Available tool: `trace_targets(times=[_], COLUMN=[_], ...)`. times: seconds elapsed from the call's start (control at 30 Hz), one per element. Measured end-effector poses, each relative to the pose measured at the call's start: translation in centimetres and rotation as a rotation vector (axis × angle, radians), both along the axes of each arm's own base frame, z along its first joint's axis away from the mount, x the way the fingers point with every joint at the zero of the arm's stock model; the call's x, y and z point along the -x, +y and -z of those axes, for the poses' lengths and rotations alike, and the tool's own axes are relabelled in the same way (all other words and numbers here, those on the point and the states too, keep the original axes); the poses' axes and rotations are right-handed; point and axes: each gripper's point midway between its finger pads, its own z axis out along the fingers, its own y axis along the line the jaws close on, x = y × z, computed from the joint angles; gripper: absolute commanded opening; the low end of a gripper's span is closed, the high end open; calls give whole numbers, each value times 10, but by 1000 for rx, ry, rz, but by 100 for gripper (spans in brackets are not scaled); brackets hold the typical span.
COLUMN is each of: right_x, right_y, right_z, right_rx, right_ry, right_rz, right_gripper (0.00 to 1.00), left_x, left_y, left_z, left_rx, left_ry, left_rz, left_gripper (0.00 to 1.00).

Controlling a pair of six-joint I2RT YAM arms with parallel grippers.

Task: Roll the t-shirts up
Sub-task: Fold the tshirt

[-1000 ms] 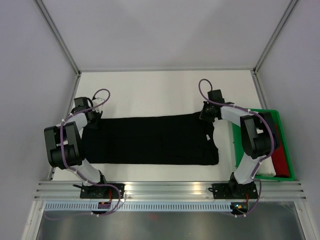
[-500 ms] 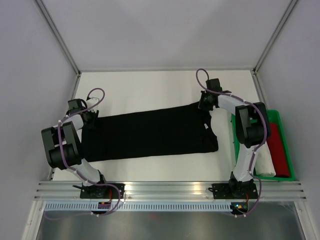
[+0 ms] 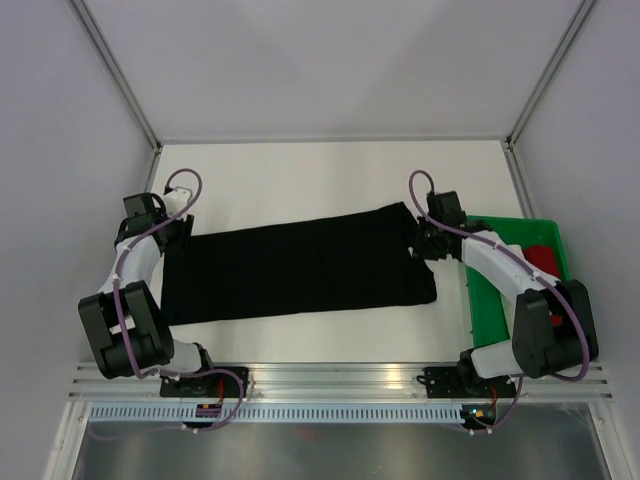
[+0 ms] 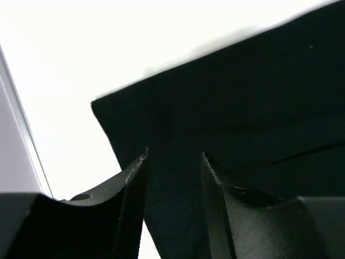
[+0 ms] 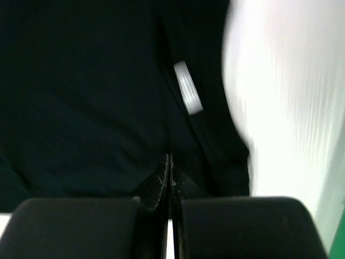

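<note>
The black shirt (image 3: 298,265) lies long from left to right between my hands. My left hand (image 4: 173,162) is loose over its left end. My right hand (image 5: 168,164) is clenched by the collar, holding nothing I can see.

black t-shirt (image 3: 300,265) | folded into long flat band, unrolled | white neck label (image 5: 188,94) at right end

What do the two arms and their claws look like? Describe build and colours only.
Both arms have white link shells with bulky black joint housings. A purple cable loops along each. The left claw and right claw have black fingers, ridged on their inner faces. Black bases bolt to a silver rail.
</note>
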Motion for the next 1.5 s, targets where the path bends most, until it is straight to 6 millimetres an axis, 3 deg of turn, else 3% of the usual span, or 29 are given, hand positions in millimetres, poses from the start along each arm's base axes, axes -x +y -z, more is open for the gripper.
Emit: trace_targets(times=[0.17,0.23,0.33,0.37,0.47,0.57,0.67,0.97,1.03,1.1,1.2,1.37,1.5], right_x=[86,102,100,97,85,62,17,-217,-249,-262,-261,-243,-229], right_y=[-8,-10,-8,-7,-5,-3,-4,5,8,9,8,3,-1], right_z=[60,72,73,73,75,73,72,59,53,45,30,2,9], right_rx=[-33,-40,-63,-70,-111,-141,-120,-23,-16,-14,-11,-17,-49], right_ry=[222,262,248,244,241,237,222,-5,-46,-74,-95,-123,-106], right_rz=[40,58,75,81,101,119,132,137,134,128,119,122,153], right_gripper=[0,0,0,0,0,0,0,1,3,11,21,37,43], left_x=[10,15,21,23,27,31,32,34,35,36,37,39,37], left_y=[-11,-15,-18,-20,-23,-25,-25,-21,-20,-18,-12,-2,6], left_z=[-5,-4,-5,-6,-9,-16,-24,-13,-5,4,19,40,43], left_rx=[44,64,78,83,96,95,88,77,81,81,67,37,4], left_ry=[19,35,50,52,54,46,22,63,91,120,167,233,236], left_rz=[12,15,14,15,15,16,17,-2,-7,-14,-33,-64,-84], left_gripper=[56,59,64,76,77,77,77,77,77,76,76,75,75])
